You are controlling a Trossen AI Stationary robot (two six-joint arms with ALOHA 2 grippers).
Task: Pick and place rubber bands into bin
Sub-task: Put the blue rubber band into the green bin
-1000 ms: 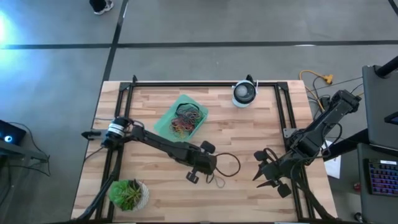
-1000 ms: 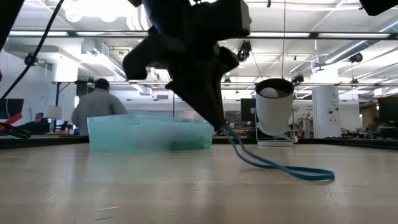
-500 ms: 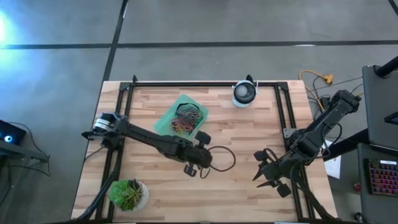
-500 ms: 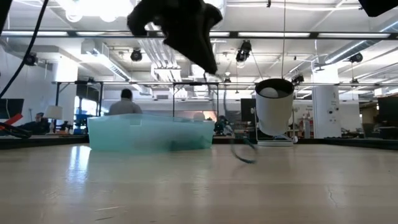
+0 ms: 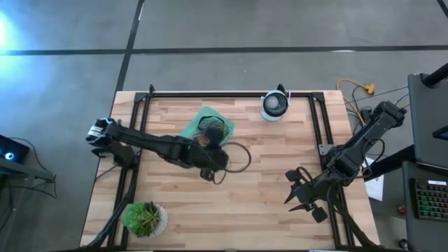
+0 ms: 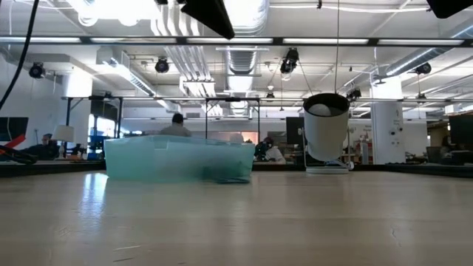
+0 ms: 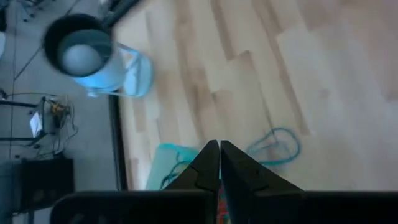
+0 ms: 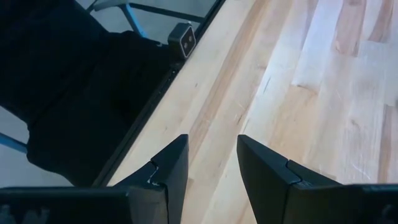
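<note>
My left gripper [image 5: 218,168] is raised above the table beside the near right corner of the bin [image 5: 189,133], shut and empty; one thin dark bluish rubber band [image 5: 249,158] lies by the bin. In the left wrist view the shut fingers [image 7: 219,155] point down and the band's loop [image 7: 297,144] shows beyond them. The translucent teal bin [image 6: 148,159] rests flat on the table and holds a tangle of many coloured bands [image 5: 210,134]. My right gripper [image 5: 301,196] waits open over the table's near right part, its fingers [image 8: 171,162] apart above bare wood. My left gripper holds nothing between its two shut fingers, coming from above and pointing down. The band lies on the table as an open loop beside the bin's near right corner.
A white-and-black round device [image 5: 275,105] stands near the far edge, right of the bin. A potted green plant [image 5: 145,218] sits at the near left corner. A black frame [image 5: 318,126] runs along the table's edges. People move in the room beyond the table.
My left gripper has risen and moved toward the table's far left, toward the bin, staying shut. The band, which trailed on the wood with one end on the table, has been drawn along and now lies on the table by the bin.
</note>
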